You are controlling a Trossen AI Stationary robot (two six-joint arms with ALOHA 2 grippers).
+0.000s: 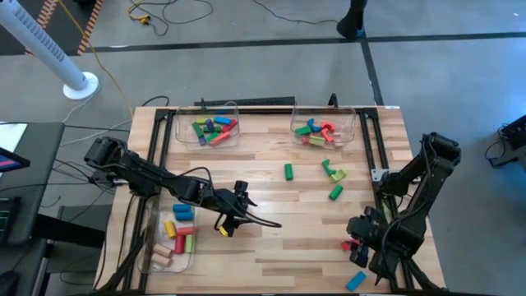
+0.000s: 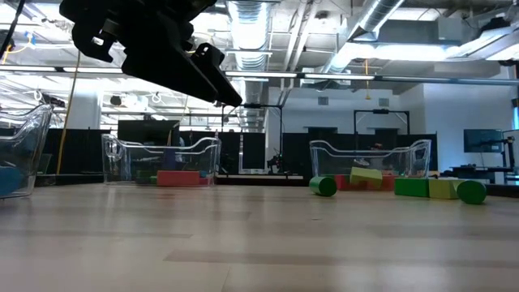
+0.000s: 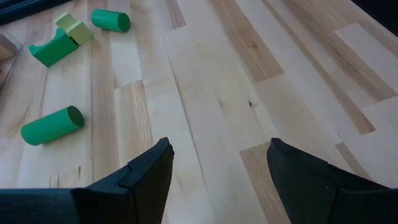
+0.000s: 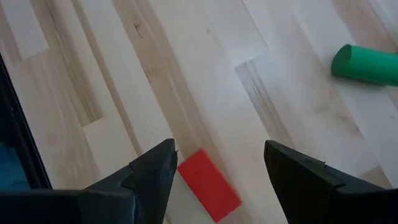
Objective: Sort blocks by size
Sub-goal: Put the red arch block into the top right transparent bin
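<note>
On the bench (image 1: pixel 271 238), the loose blocks look light, stiff and smooth. The green cylinders (image 1: pixel 288 171) may roll, so pinch across their round sides; the green arch (image 1: pixel 330 171) and yellow cube lie mid-bench. The red bar (image 4: pixel 208 184), probably flat-faced, lies just before the right hand (image 4: pixel 217 171), open and empty. The left hand (image 3: pixel 217 168), open and empty, hovers mid-bench.

From my console I find no legible text, label, brand, number or sign on any surface in the four views; entry stays blank.
</note>
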